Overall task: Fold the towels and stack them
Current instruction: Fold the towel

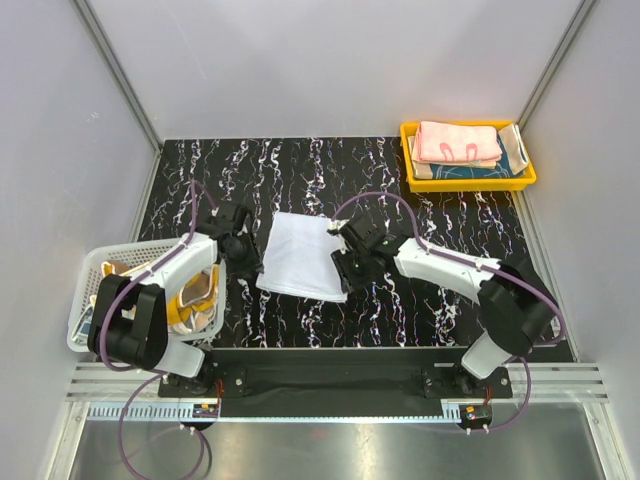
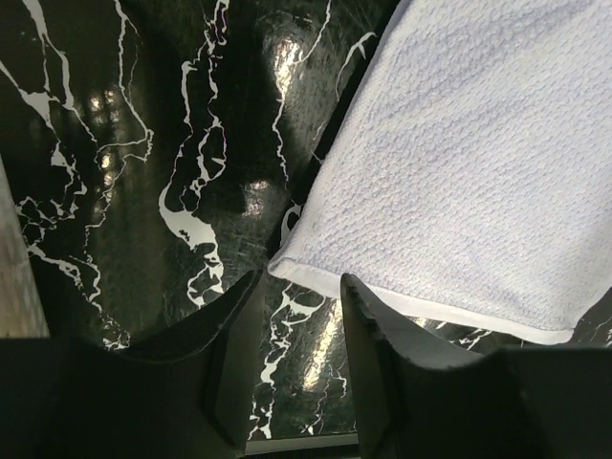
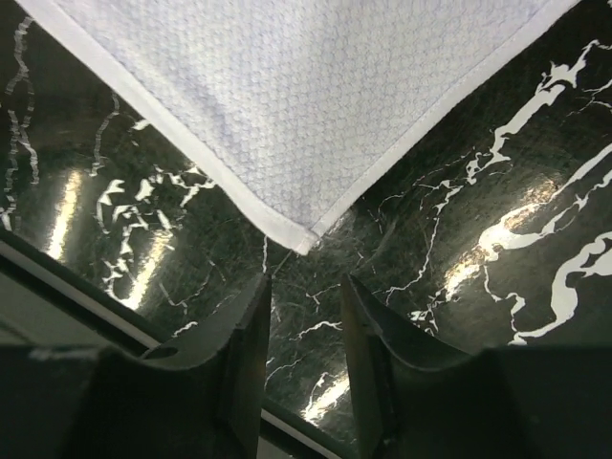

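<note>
A plain white towel (image 1: pixel 300 257) lies spread flat on the black marbled table, between my two grippers. My left gripper (image 1: pixel 250 262) hovers at the towel's left edge, open; in the left wrist view the gripper (image 2: pixel 298 282) has nothing between its fingers, and a corner of the towel (image 2: pixel 478 172) lies just ahead of them. At the towel's right edge my right gripper (image 1: pixel 345 265) is open as well. Its wrist view shows the gripper (image 3: pixel 306 282) empty, just short of a hemmed corner of the towel (image 3: pixel 306 96). A folded pink towel (image 1: pixel 457 142) tops a small stack.
The stack lies in a yellow tray (image 1: pixel 520 183) at the back right. A white mesh basket (image 1: pixel 85 300) at the left holds more cloths, one orange-yellow (image 1: pixel 195 297). Grey walls close in the table on three sides.
</note>
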Controlling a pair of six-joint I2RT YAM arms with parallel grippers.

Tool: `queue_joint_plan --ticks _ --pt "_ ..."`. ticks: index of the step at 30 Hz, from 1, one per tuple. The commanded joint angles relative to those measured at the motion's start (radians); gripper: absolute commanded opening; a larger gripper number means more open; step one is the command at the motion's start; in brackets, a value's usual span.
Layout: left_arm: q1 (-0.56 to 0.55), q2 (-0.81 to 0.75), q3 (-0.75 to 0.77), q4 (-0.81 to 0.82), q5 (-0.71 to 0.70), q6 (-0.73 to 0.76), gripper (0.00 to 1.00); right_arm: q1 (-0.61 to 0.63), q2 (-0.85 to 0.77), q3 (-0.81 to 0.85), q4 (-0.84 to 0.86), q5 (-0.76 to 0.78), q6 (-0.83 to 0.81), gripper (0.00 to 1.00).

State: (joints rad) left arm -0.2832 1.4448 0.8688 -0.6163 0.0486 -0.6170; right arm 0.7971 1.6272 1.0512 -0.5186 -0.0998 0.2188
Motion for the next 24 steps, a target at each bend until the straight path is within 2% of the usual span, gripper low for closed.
queue_joint_plan --ticks 1,5,13,18,24 --pt "0.003 -0.052 0.085 -0.023 -0.004 0.031 0.43 0.011 -0.082 0.056 -0.030 0.004 0.022 0.43" --pt "0.003 0.026 0.194 -0.014 0.023 0.043 0.45 -0.030 -0.047 0.151 -0.057 0.146 0.073 0.48" --pt "-0.001 0.299 0.439 0.075 0.063 0.100 0.46 -0.200 0.169 0.286 0.031 0.218 0.201 0.42" --pt "-0.002 0.426 0.476 0.124 0.065 0.088 0.45 -0.222 0.296 0.400 0.038 0.239 0.220 0.41" --pt "-0.025 0.497 0.466 0.090 -0.042 0.053 0.45 -0.243 0.447 0.493 0.042 0.288 0.249 0.42"
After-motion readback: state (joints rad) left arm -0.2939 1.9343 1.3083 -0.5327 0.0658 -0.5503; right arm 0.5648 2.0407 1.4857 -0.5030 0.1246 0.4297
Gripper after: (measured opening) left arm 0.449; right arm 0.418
